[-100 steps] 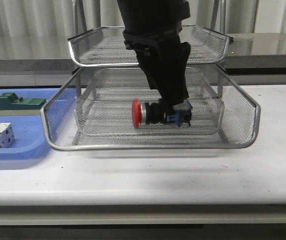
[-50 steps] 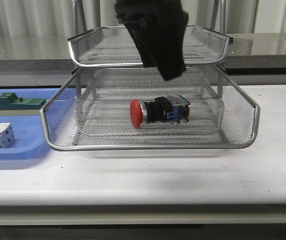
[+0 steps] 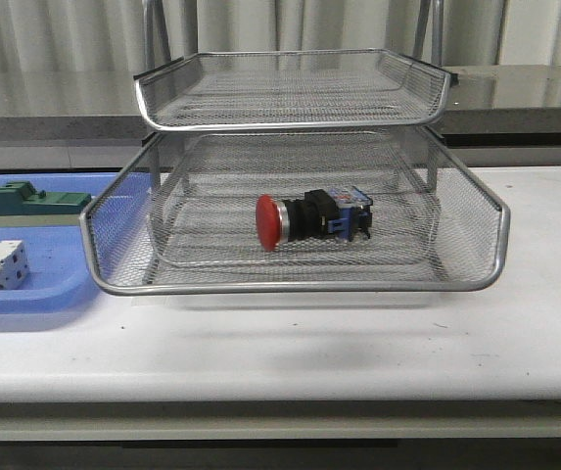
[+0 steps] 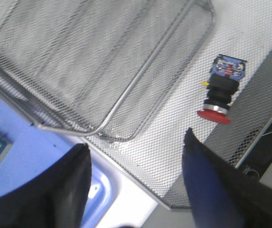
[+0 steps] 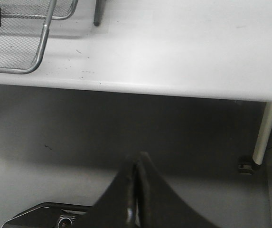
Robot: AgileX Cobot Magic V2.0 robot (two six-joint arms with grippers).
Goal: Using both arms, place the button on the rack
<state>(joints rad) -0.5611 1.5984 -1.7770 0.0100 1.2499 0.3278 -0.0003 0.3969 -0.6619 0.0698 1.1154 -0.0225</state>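
Now the left gripper (image 4: 136, 180), jaws spread, has left the front view; button (image 3: 311, 217) lies in the rack (image 3: 295, 286).

Neither arm shows in the front view. The left gripper (image 4: 136, 183) appears only in its own wrist view: its two dark fingers (image 4: 211, 190) stand wide apart with a broad gap between them, holding nothing, and the wrist is tilted so the camera looks down at an angle. The right gripper (image 5: 136, 190) appears only in its wrist view: its two black fingers (image 5: 121, 190) are pressed together with just a thin seam between them, nothing clamped, pointing forward from low down.
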